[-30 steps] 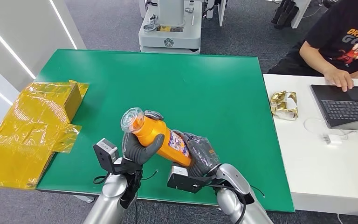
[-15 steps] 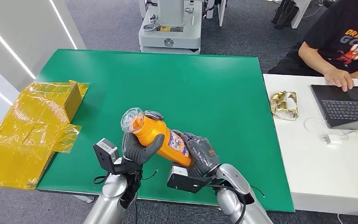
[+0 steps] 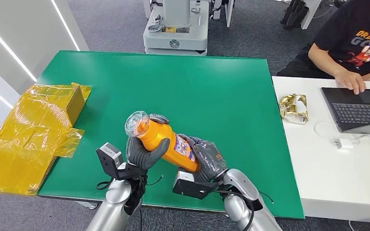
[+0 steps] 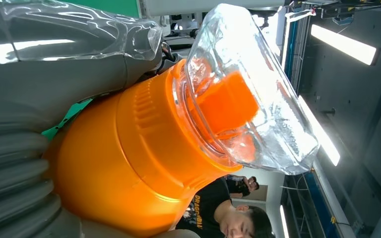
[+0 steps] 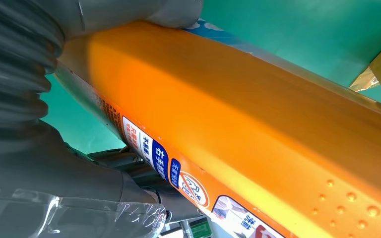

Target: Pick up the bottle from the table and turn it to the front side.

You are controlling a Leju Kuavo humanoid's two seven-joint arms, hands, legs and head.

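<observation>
An orange bottle [image 3: 166,142] with a clear plastic cap [image 3: 136,123] is held tilted above the green table [image 3: 197,91], cap end up and to the left. My left hand [image 3: 142,153] grips its upper part just below the cap. My right hand [image 3: 207,161] grips the lower, labelled part. The left wrist view shows the orange bottle [image 4: 129,163] and its clear cap [image 4: 248,89] close up against my left hand [image 4: 25,163]. In the right wrist view the printed label on the bottle [image 5: 258,129] lies beside my right hand [image 5: 25,119].
A yellow film-wrapped box [image 3: 31,130] lies at the table's left edge. To the right stands a white desk [image 3: 332,173] with a laptop [image 3: 359,108], a gold wrapper [image 3: 293,107] and a seated person [image 3: 351,43]. A robot base [image 3: 176,29] stands behind the table.
</observation>
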